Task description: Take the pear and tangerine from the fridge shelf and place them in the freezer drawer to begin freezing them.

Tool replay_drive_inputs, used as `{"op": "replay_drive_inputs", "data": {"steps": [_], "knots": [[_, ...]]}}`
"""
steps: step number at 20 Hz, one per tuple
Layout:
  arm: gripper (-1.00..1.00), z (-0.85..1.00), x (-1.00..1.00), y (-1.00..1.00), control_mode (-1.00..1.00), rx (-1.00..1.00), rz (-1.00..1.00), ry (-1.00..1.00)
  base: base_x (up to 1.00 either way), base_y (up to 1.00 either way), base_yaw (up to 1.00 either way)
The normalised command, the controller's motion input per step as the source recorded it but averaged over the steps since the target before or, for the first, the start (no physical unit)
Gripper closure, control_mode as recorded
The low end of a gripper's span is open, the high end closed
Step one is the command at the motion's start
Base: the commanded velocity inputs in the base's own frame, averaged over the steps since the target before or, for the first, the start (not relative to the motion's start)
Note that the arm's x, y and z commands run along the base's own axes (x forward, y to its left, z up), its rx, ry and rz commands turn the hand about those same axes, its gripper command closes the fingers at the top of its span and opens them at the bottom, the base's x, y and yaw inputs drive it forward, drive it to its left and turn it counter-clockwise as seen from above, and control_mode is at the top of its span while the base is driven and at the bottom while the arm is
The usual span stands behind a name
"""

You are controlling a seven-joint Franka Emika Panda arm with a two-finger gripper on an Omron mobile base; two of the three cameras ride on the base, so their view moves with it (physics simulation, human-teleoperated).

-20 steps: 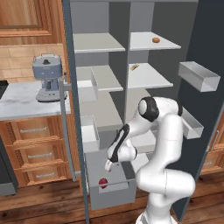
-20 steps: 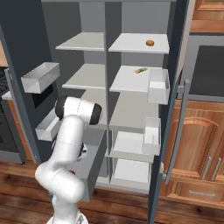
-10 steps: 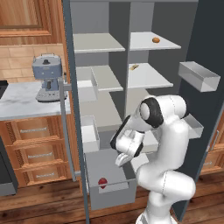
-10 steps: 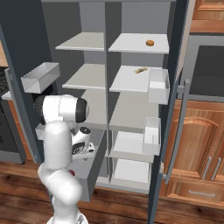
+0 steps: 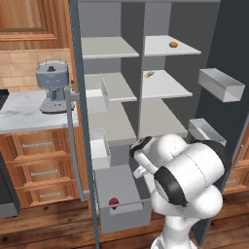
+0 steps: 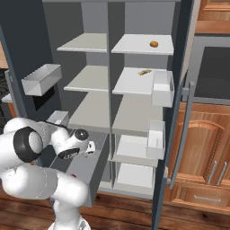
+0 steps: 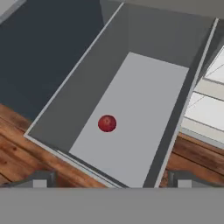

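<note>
Red pear [image 7: 107, 123] in grey freezer drawer [image 7: 144, 83]; orange tangerine [image 5: 173, 44] on pale grey fridge shelf [image 5: 168, 51].

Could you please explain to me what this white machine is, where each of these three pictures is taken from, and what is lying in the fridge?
The white machine is a robot arm with a two-finger gripper, standing before an open fridge. Two pictures come from cameras on its base, behind it to the left and to the right; the third looks down from the hand itself. The small glossy red pear lies loose in the wide grey pulled-out freezer drawer. The small round orange tangerine sits on the top right pale grey fridge shelf. A flat tan-yellow scrap lies one shelf lower. The gripper is open and holds nothing.
</note>
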Motion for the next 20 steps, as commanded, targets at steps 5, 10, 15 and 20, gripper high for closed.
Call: {"op": "replay_drive_inputs", "data": {"steps": [5,10,15,20], "knots": [[-1.0,1.0,-0.15,-0.29,-1.0,0.0,-0.12,0.0,0.0,0.0,0.0],[-1.0,0.86,-0.33,-0.42,-1.0,0.04,-0.05,0.0,0.0,0.0,0.0],[-1.0,0.73,-0.6,-0.29,-1.0,0.06,-0.09,-0.03,0.0,0.0,0.0],[-1.0,0.69,-0.76,-0.25,-1.0,0.0,-0.22,-0.17,0.0,0.0,0.0]]}}
